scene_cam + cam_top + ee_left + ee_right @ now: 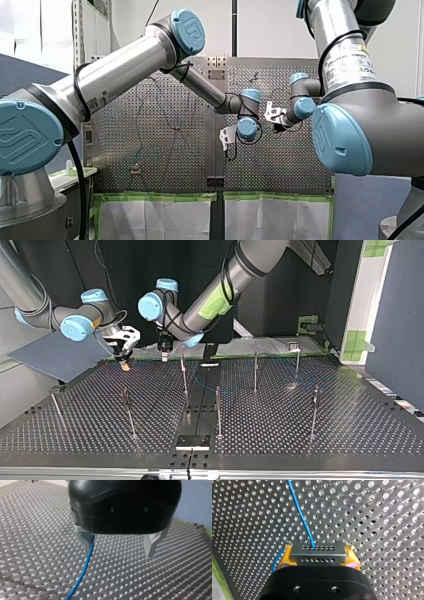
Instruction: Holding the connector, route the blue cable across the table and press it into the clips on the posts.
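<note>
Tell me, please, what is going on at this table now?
My right gripper, with yellow pads, is shut on the grey metal connector, and the thin blue cable runs out of it over the perforated metal table. My left gripper, black with metal fingers, is open, the cable hanging beside one finger. Both hover at the table's far side in the top view, behind the thin metal posts; whether the cable is clipped anywhere is too faint to tell.
</note>
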Robot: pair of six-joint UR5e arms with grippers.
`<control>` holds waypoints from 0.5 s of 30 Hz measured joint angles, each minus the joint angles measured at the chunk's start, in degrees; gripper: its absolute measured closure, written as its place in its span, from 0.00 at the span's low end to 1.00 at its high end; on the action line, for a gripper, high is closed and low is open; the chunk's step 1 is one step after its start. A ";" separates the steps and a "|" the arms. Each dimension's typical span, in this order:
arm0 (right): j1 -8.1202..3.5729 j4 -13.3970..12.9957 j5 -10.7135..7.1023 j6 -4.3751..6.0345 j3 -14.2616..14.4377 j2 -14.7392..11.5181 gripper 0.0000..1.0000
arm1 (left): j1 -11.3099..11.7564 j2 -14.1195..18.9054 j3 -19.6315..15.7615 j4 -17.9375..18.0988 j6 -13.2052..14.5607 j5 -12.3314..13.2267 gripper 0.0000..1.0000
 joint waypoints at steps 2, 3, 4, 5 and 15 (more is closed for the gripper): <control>0.00 0.00 -0.07 0.00 0.00 0.00 1.00 | 0.27 -0.14 0.89 0.17 -0.01 -0.46 0.00; 0.00 0.00 -0.09 0.00 0.00 0.00 1.00 | 0.38 -0.16 1.32 0.23 -0.01 -0.55 0.00; 0.00 0.00 -0.10 0.00 0.00 0.00 1.00 | 0.49 -0.18 1.90 0.30 -0.01 -0.63 0.00; 0.00 0.00 -0.11 0.00 0.00 0.00 1.00 | 0.55 -0.18 2.29 0.39 -0.01 -0.68 0.00; 0.01 0.01 -0.30 0.00 0.01 0.00 1.00 | 0.62 -0.24 3.32 1.01 -0.03 -0.82 0.00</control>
